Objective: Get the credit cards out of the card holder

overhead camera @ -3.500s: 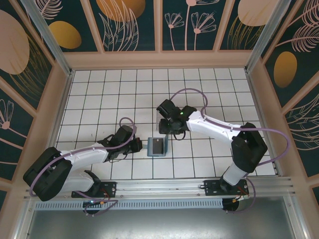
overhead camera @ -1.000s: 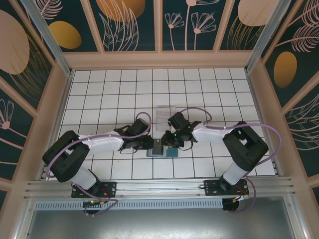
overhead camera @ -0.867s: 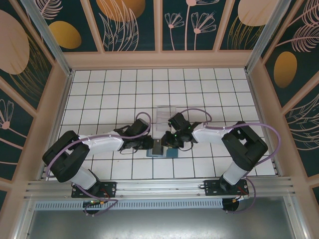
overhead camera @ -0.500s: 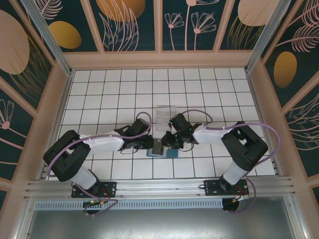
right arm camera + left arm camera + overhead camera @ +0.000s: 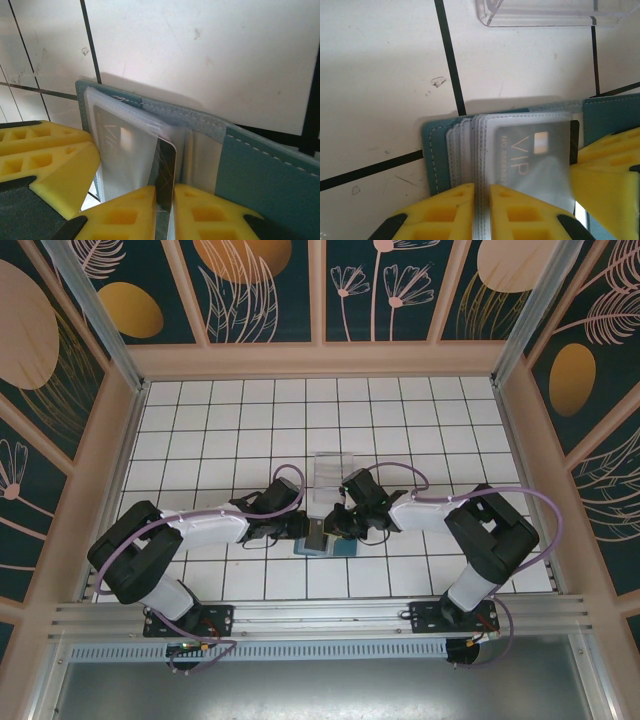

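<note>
The table (image 5: pixel 220 410) is a white surface ruled by dark lines into square tiles, with small scuffs and flecks showing on it in the wrist views. Near its middle lies a clear plastic tray (image 5: pixel 333 471). Toward the near edge from the tray, set apart from it by a strip of bare tile, lies the teal card holder (image 5: pixel 343 546), opened out with its clear sleeves fanned upward and its cover spread across a dark grid line.

Bright even light, soft shadows, blurred foreground
</note>
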Available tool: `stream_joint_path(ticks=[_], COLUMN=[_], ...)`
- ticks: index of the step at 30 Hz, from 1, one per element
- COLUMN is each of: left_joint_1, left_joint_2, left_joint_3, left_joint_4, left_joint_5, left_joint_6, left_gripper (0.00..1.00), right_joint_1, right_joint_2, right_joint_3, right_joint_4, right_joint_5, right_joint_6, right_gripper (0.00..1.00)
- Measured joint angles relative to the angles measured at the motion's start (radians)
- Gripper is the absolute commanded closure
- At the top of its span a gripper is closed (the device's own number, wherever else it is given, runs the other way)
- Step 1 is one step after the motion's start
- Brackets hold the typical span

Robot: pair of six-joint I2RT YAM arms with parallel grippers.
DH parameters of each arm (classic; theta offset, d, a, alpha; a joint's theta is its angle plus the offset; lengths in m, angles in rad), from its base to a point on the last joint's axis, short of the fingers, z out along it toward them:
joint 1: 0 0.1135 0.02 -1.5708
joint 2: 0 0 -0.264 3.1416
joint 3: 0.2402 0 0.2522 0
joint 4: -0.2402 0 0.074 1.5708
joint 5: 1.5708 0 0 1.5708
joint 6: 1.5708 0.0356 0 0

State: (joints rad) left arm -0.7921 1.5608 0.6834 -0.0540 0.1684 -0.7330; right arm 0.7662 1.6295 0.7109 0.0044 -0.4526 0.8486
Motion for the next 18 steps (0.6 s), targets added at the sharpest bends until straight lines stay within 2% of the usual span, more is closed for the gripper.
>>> stream_joint_path(ticks=[9, 18], left_joint_1=[0.001, 0.013], left_joint_2=[0.002, -0.019], left_joint_3=[0.0, -0.032], left_joint_4=[0.001, 0.028], left_joint_5=[-0.002, 0.0], left_joint_6=[0.0, 0.0], left_gripper=[0.84, 0.83], right_joint_1=[-0.001, -0.022], right_joint_2=[-0.005, -0.043], right_joint_3=[0.0, 0.0], right_joint_4=[-0.012, -0.056], right_joint_5=[0.007, 0.01], right_joint_6=[-0.004, -0.036], right_gripper=[0.91, 0.93])
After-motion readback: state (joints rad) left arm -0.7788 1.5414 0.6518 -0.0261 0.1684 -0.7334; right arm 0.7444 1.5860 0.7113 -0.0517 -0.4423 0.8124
